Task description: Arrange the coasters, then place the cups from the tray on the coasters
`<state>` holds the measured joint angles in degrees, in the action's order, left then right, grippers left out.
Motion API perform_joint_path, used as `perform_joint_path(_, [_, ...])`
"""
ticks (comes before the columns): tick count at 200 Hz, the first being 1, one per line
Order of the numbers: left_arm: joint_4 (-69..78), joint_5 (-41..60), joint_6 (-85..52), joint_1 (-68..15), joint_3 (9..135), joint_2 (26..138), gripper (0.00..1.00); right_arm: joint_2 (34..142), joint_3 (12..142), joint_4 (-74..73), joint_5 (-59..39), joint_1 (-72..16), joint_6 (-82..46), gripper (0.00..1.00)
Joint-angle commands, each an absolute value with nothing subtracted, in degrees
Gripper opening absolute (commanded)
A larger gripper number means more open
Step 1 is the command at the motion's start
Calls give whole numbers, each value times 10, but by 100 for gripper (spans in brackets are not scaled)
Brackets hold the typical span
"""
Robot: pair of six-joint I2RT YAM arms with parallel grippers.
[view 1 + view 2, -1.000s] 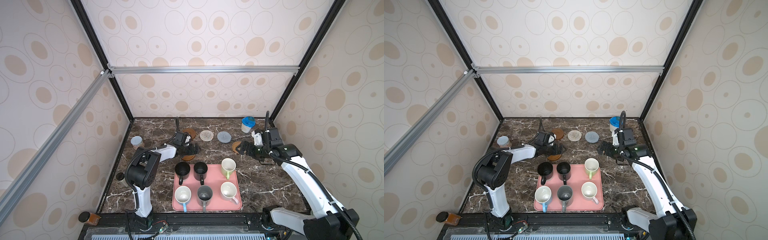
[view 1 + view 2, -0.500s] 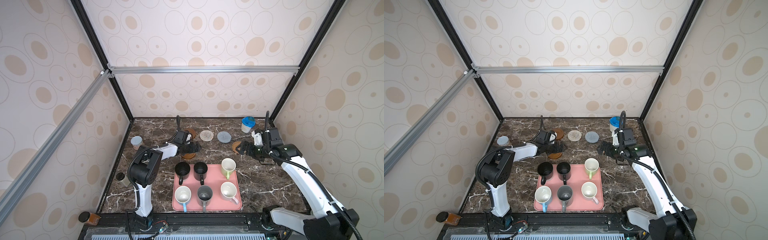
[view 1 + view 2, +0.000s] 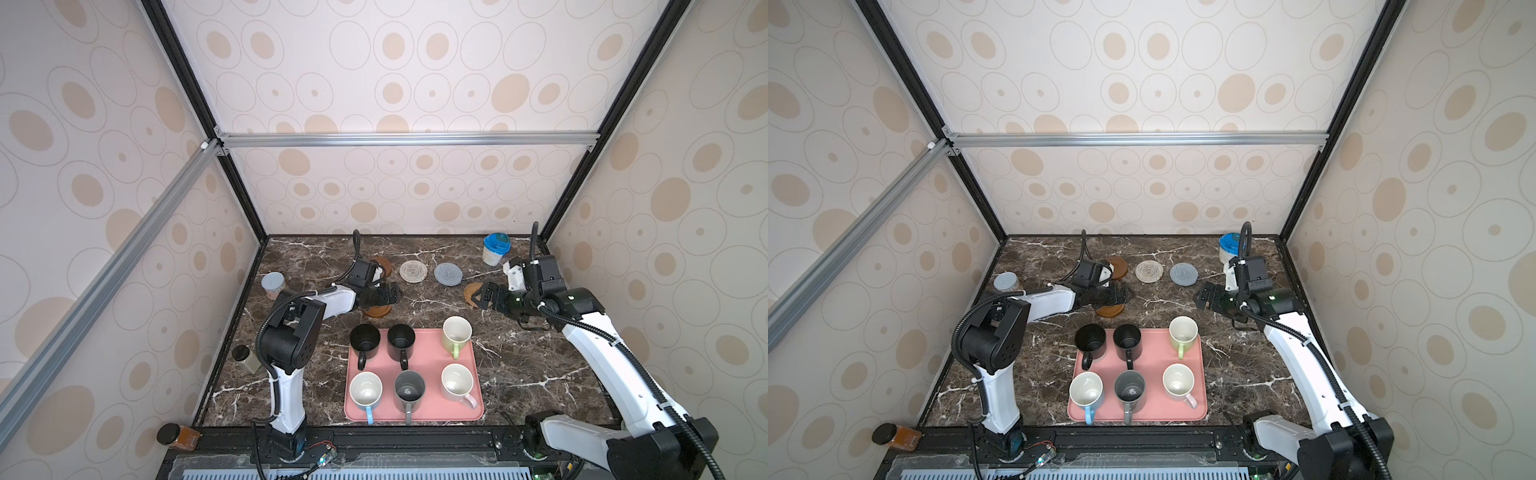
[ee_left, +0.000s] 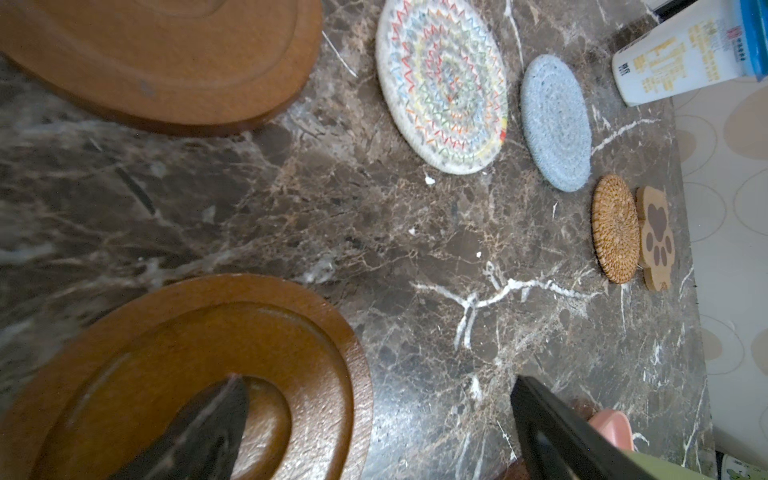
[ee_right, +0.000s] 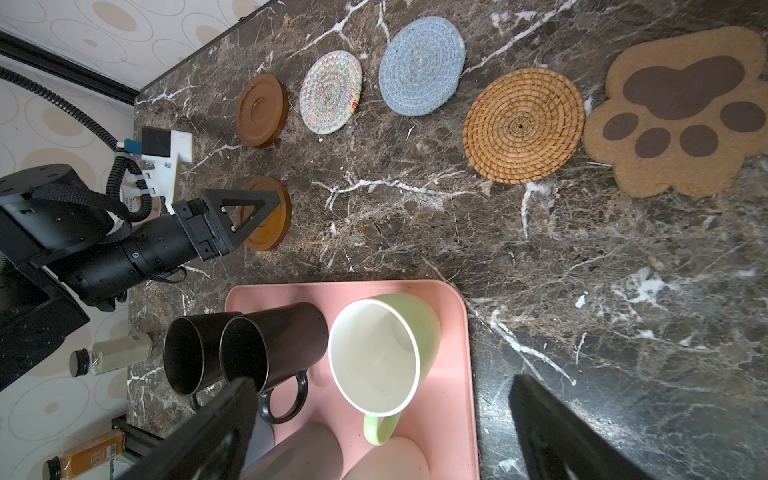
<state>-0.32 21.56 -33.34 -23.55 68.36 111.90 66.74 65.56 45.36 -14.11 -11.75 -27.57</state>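
Barely shifted, left gripper gaped over grooved brown disc coaster; right gripper gaped beside woven rattan coaster.

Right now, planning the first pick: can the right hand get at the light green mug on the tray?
Probably yes: the open right hand hovers just behind the light green mug, nothing standing between them.

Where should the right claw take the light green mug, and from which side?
Probably its right-hand rim, from above, one finger inside: the light green mug stands upright, mouth open, at the far right corner of the pink tray, with only tabletop on that side, its handle toward the near edge and a black mug on its left.
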Motion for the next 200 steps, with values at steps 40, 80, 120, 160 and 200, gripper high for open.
perform_joint_path(40, [-5,191,-319,-232,671,1035,100,676,664,455,-136,-115,-267,99])
perform_joint_path(80, [11,176,-326,-231,648,988,100,685,668,453,-135,-115,-256,99])
perform_joint_path(120, [38,165,-344,-224,610,933,100,732,683,441,-145,-114,-229,99])
perform_joint_path(160, [51,177,-344,-219,574,901,100,826,727,426,-166,-99,-208,99])
perform_joint_path(200, [4,179,-331,-216,582,917,100,922,786,425,-182,-77,-184,99])
